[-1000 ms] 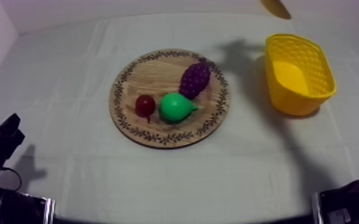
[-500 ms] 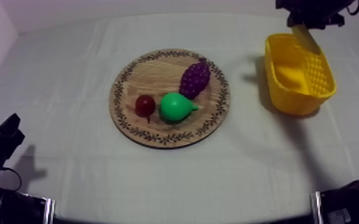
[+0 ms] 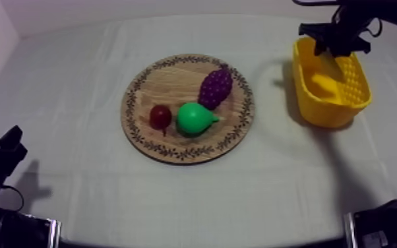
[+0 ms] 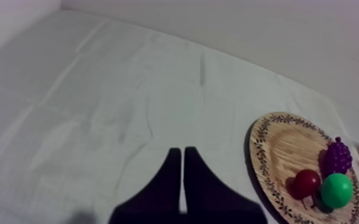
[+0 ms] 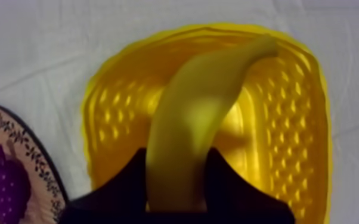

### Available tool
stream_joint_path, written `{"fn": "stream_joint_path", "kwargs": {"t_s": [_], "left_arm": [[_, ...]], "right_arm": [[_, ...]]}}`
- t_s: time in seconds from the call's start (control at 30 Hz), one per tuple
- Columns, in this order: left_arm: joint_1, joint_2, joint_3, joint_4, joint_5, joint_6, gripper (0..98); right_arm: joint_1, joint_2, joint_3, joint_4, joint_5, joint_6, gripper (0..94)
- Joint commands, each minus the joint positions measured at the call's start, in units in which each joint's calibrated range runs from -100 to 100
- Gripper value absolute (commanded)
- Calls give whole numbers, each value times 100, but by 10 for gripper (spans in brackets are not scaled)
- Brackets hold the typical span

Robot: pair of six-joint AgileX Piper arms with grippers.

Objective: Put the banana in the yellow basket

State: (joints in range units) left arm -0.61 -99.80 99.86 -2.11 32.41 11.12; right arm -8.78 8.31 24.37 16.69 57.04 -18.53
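**Banana held over the basket, release pending**

Near left corner of the table: left gripper (image 4: 182,154), two black fingers lying together in a narrow wedge with nothing between them, well apart from the work.

Table middle: round wooden board with a patterned rim (image 3: 175,78). It carries a small red fruit (image 3: 160,117), a green toy pear (image 3: 194,119) just beside it, and a purple bunch of grapes (image 3: 215,87) toward the far edge.

Toward the far right corner: yellow openwork basket (image 3: 358,89). Right gripper (image 3: 336,41) sits above its far end, black fingers clamped on one end of the long yellow toy banana (image 5: 203,101).

The banana's long axis runs out from the fingers along the basket's length. Its free tip points down into the middle of the basket.

Judgement: only the release remains. Parting the fingers should drop it lengthwise inside. The right arm alone is placed for it.
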Motion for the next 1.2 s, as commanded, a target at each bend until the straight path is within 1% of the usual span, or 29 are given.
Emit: {"fn": "stream_joint_path", "kwargs": {"t_s": [0.0,0.3,0.53,0.67,0.77,1.17], "left_arm": [[0,-3,3,-2,0,0,1],[0,-3,3,-2,0,-1,1],[0,-3,3,-2,0,-1,1],[0,-3,3,-2,0,-1,1],[0,-3,3,-2,0,-1,1],[0,-3,3,-2,0,-1,1]], "right_arm": [[40,135,-14,13,7,-21,195],[243,555,-59,75,-165,-64,195],[287,656,69,145,-300,-112,199],[280,661,126,174,-315,-143,255],[267,662,186,187,-337,-158,281],[155,663,325,226,-382,-230,338]]}}
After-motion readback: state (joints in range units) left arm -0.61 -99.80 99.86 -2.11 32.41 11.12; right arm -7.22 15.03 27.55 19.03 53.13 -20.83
